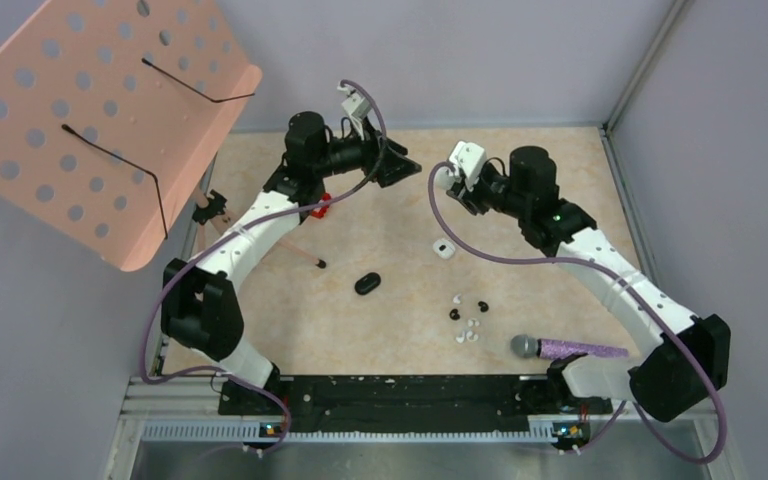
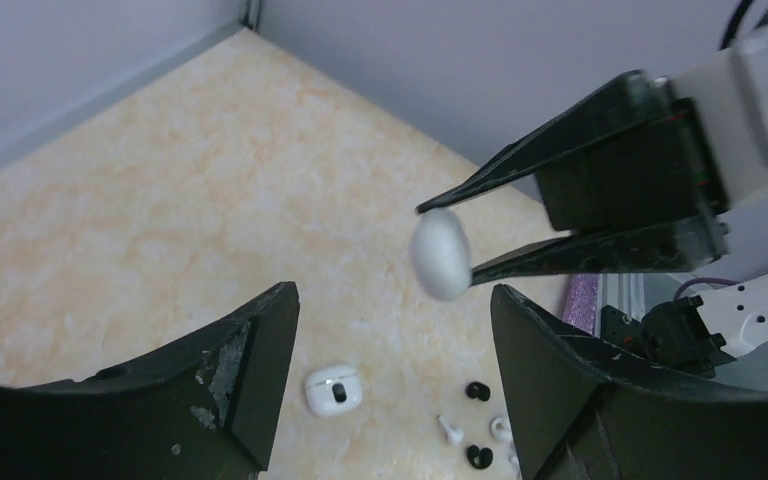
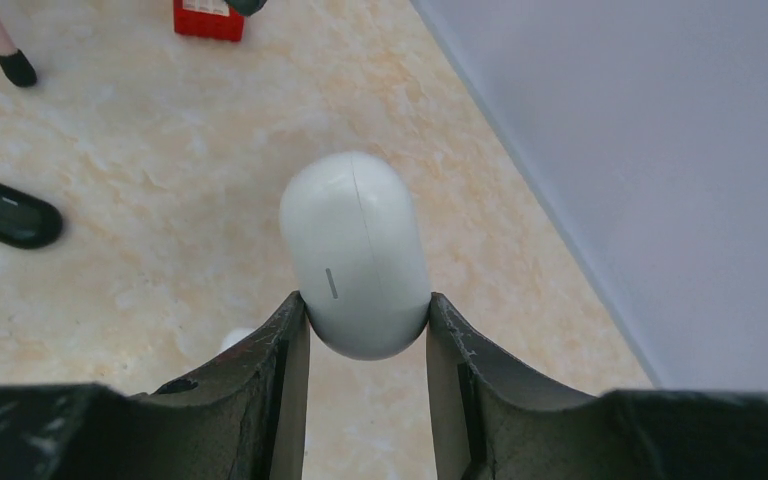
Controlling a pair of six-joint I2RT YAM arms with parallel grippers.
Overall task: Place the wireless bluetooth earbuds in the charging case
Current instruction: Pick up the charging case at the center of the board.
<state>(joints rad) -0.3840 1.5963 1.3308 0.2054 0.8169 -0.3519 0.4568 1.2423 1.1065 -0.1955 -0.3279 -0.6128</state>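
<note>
Right jaws clamped on one end of a closed white charging case, its rounded top jutting beyond the tips, left jaws wide apart and empty facing it, earbuds loose on the bench below both jaws

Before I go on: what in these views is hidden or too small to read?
The earbuds: too small in the top view to count; in the left wrist view the bottom edge and the left hand cut the cluster off.
The held white case: its base is hidden in the grip of the right hand, right wrist view.
The white case on the table: too small in top and left wrist views to tell whether it is open.
</note>
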